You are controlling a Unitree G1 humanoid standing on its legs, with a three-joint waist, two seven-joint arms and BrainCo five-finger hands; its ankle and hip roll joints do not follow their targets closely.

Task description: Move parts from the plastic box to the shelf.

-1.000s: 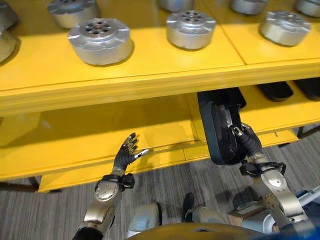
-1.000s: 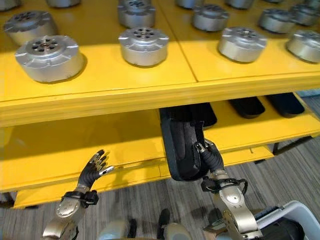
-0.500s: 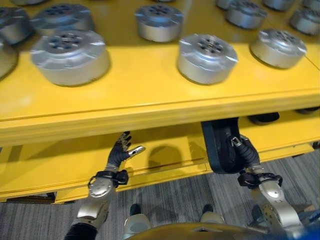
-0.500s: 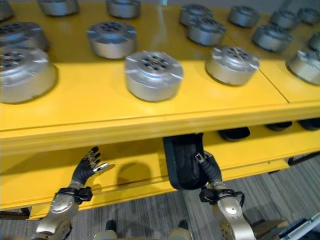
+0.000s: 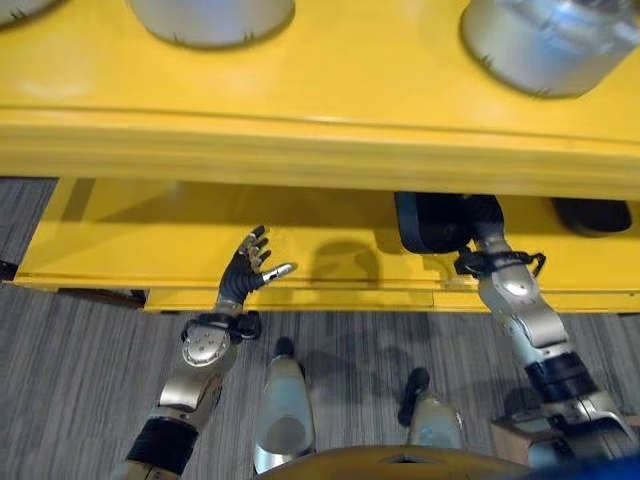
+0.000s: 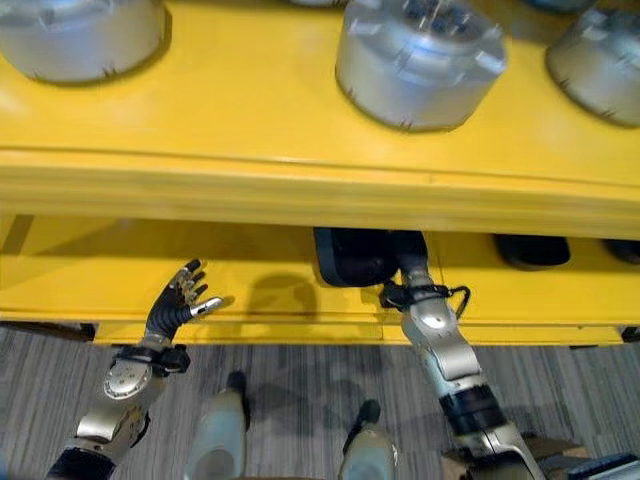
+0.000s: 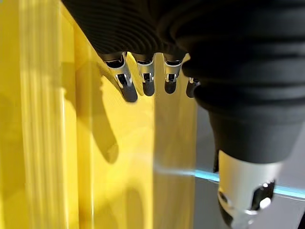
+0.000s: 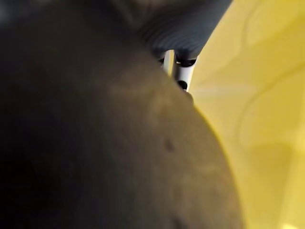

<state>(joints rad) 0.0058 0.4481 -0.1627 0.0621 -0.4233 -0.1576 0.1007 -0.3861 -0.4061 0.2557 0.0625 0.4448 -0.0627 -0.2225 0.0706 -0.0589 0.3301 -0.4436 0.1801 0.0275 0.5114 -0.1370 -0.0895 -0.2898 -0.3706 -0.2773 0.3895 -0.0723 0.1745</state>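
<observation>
Black part sits on lower yellow shelf, mostly tucked under top shelf edge. R hand reaches in w/ it, fingers hidden behind part and shelf lip, can't tell grip. L hand hovers over lower shelf front, fingers straight and spread, thumb out, holding nothing. Silver round parts up top.

- Several round silver metal parts with notched rims on the yellow shelf's top board, above both hands.
- Three black flat parts on the lower board: one at the right hand, two and three beyond it.
</observation>
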